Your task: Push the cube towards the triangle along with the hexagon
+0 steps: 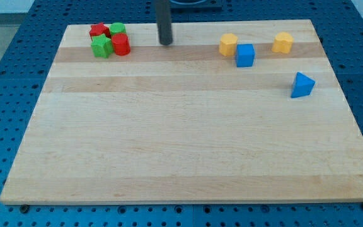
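Note:
A blue cube sits at the view's upper right on the wooden board. A yellow hexagon touches it at its upper left. A blue triangle lies further right and lower. My tip is near the view's top centre, well to the left of the hexagon and the cube, touching no block.
A second yellow block lies right of the cube near the top edge. A cluster of two red blocks and two green blocks sits at the upper left. A blue perforated table surrounds the board.

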Motion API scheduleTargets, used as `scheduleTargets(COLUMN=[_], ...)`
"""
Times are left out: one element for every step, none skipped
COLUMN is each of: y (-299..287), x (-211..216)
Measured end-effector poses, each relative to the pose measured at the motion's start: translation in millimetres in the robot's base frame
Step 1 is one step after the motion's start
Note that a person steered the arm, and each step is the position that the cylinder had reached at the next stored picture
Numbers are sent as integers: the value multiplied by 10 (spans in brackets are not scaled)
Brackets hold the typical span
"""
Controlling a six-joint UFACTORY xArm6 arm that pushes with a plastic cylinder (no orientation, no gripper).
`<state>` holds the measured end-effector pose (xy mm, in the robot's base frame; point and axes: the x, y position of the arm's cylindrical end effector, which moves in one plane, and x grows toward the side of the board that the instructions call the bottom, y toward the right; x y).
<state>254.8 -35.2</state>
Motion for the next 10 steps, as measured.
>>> scheduleTargets(y=[413, 579, 668, 714, 714, 734, 910, 1084, 1097, 1093], x=[-5, -33, -33, -33, -33, -120, -241, -240, -73, 93])
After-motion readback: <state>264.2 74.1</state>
